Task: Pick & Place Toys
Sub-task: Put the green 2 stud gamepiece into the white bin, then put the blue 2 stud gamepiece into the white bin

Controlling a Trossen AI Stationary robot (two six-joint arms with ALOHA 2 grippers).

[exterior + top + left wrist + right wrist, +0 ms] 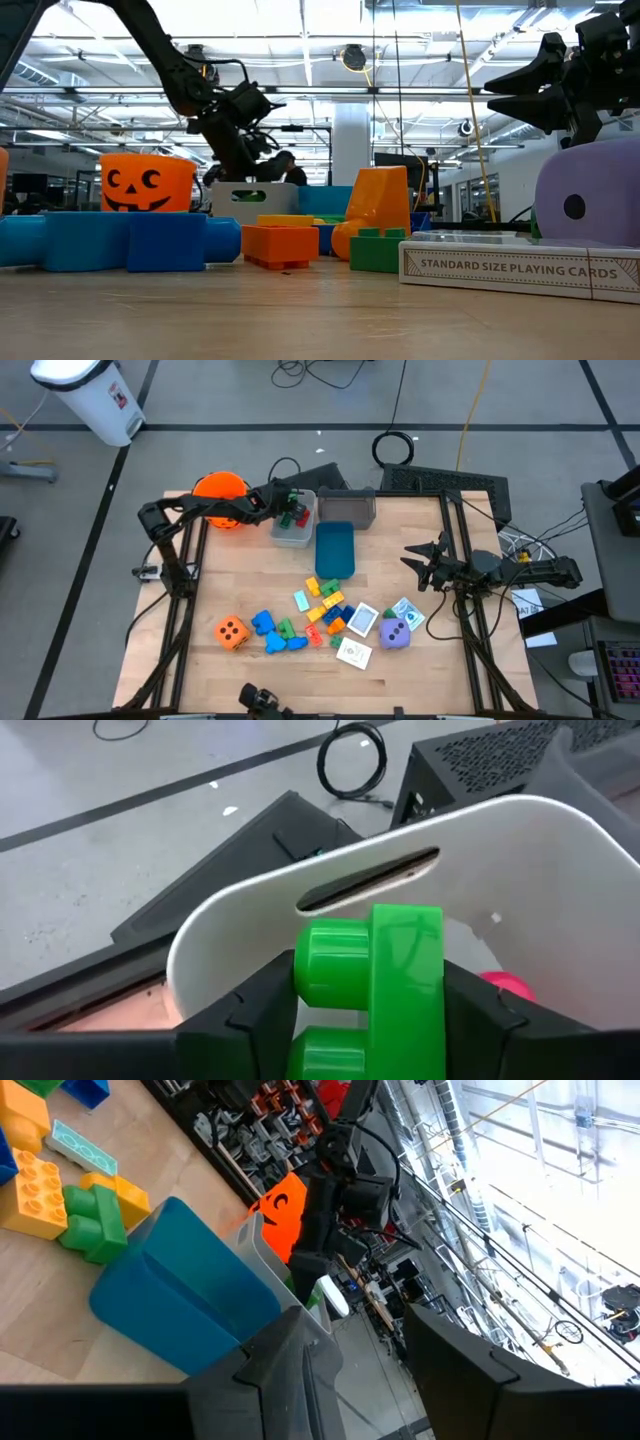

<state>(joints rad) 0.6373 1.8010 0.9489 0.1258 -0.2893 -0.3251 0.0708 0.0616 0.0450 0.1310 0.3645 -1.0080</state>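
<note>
Left gripper (365,1020) clamped on green block (375,985), over white bin (294,525).
Right gripper (418,560) hangs above the table's right side, fingers apart, empty; remaining toys (320,620) lie scattered near the front edge.

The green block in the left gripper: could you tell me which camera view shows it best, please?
The left wrist view: the green block shows large at the lower centre, clamped between the left gripper fingers above the white bin. The high view shows only a green speck over that bin. The low view does not show it clearly; the right wrist view shows only a little of it.
</note>
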